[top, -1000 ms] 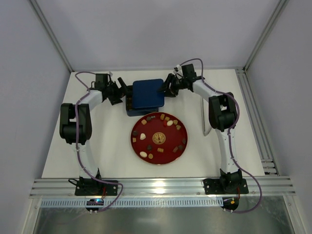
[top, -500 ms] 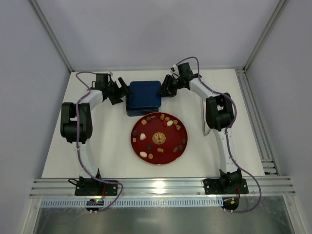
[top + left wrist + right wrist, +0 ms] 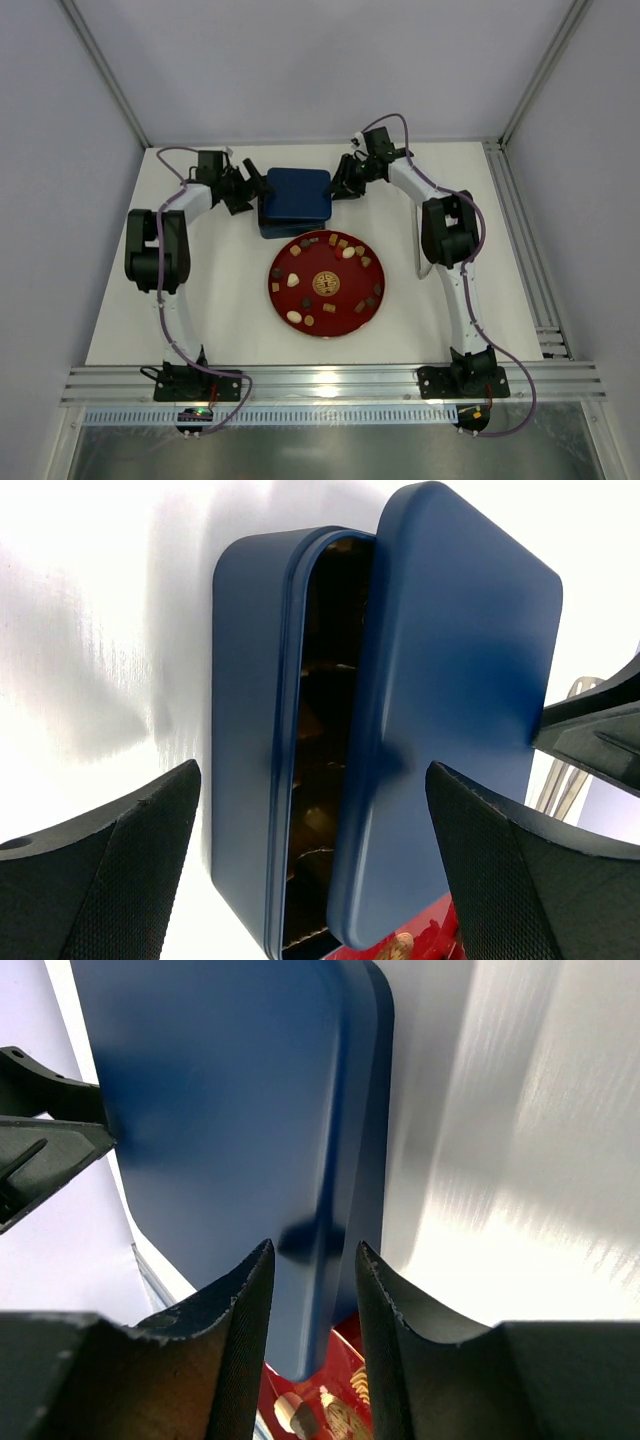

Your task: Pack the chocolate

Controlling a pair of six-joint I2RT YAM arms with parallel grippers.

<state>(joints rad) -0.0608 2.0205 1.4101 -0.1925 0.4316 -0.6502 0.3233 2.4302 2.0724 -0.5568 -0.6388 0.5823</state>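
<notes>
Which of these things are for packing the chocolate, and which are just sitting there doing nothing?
For the job:
- small brown and cream chocolate pieces
- red round plate they lie on
- dark blue square metal tin
- its dark blue lid, gripped by the right tool
- left tool, open around the tin

Just there:
- white table
- grey metal rail
</notes>
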